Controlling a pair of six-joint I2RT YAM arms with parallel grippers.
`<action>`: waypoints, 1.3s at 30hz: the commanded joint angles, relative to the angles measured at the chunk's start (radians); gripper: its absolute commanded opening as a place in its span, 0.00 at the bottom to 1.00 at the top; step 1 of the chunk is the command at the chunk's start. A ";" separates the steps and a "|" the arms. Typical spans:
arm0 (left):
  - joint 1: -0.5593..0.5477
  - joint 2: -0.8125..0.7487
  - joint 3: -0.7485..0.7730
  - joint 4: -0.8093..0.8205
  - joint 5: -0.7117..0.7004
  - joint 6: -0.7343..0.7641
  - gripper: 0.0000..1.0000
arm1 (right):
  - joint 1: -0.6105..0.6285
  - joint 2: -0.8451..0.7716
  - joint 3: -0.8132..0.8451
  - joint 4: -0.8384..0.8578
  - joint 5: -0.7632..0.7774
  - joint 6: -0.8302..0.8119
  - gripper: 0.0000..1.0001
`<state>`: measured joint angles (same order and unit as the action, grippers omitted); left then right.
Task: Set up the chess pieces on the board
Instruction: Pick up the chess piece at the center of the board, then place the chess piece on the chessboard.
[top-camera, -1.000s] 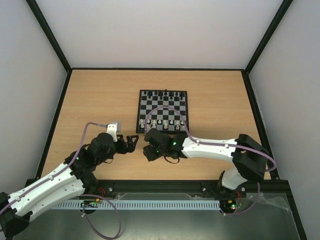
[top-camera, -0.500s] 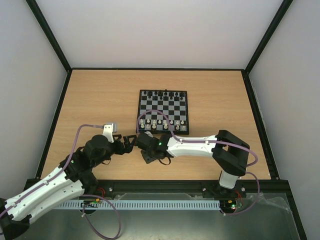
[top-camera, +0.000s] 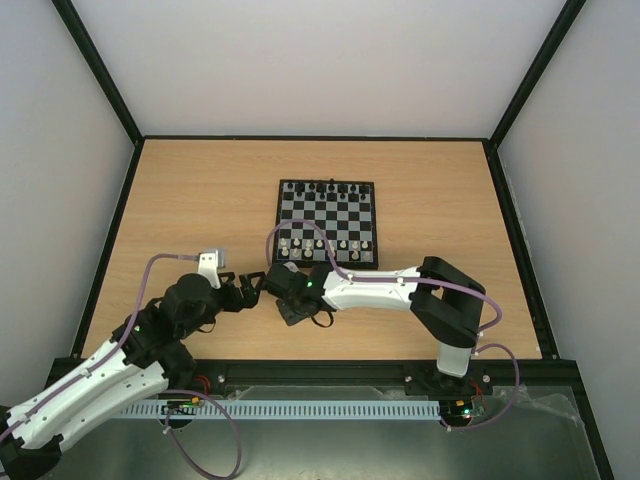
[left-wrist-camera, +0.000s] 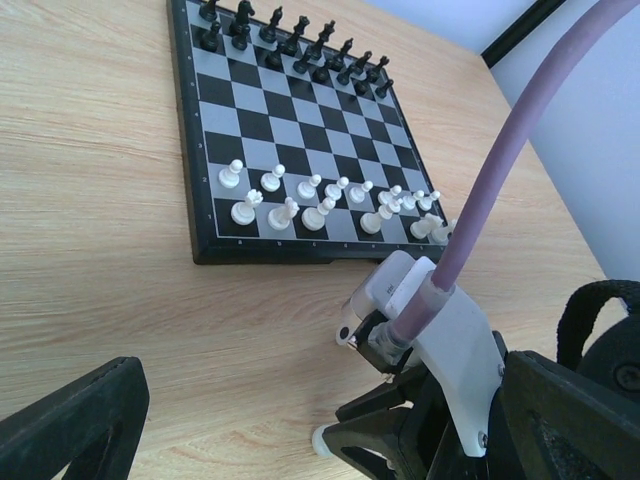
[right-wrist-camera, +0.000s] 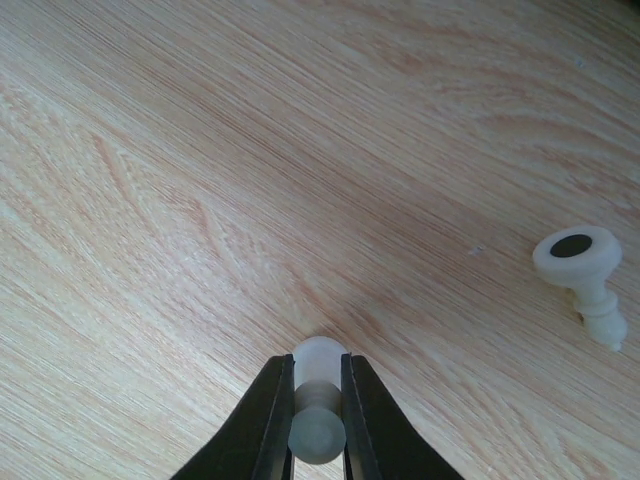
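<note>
The right arm (top-camera: 385, 287) reaches leftward across the near half of the tabletop (top-camera: 200, 200), and the left arm (top-camera: 100, 375) comes up from the near left corner to meet it. The board (top-camera: 327, 222) lies at mid-table towards the far edge. Black figures fill its far rows, and the chess pieces (left-wrist-camera: 300, 195) in white stand on its two near rows, with gaps in the nearest.

The left gripper (top-camera: 247, 291) is spread wide and holds nothing. The right gripper (right-wrist-camera: 317, 372) is pinched together on one white piece (right-wrist-camera: 318, 405), low over the wood off the board's near left corner. I cannot tell whether that piece has left the surface. A second white piece (right-wrist-camera: 585, 275) lies on its side close by.

The two wrists are almost touching, so a careless swing could knock them together. The right arm's purple cable (top-camera: 300, 232) arcs over the board's near left corner and could topple standing pieces as the arm travels. The held piece is small, round and smooth, so it may twist or slip out. The loose piece could roll if nudged.

The room is a white-walled booth with black frame bars. The tabletop is pale wood grain, smooth and level.
</note>
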<state>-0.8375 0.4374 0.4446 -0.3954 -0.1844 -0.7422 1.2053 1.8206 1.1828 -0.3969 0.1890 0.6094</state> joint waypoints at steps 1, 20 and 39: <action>-0.014 -0.032 0.010 0.049 0.036 -0.015 0.99 | 0.008 0.001 0.025 -0.065 -0.001 0.001 0.10; -0.013 -0.033 0.037 0.033 -0.013 -0.019 1.00 | 0.008 -0.142 -0.068 -0.059 0.011 0.018 0.07; -0.012 -0.060 0.035 0.021 -0.016 -0.026 0.99 | -0.175 -0.199 0.103 -0.225 0.067 -0.079 0.07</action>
<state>-0.8478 0.3927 0.4610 -0.3878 -0.2016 -0.7654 1.0809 1.5906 1.2236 -0.5323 0.2447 0.5789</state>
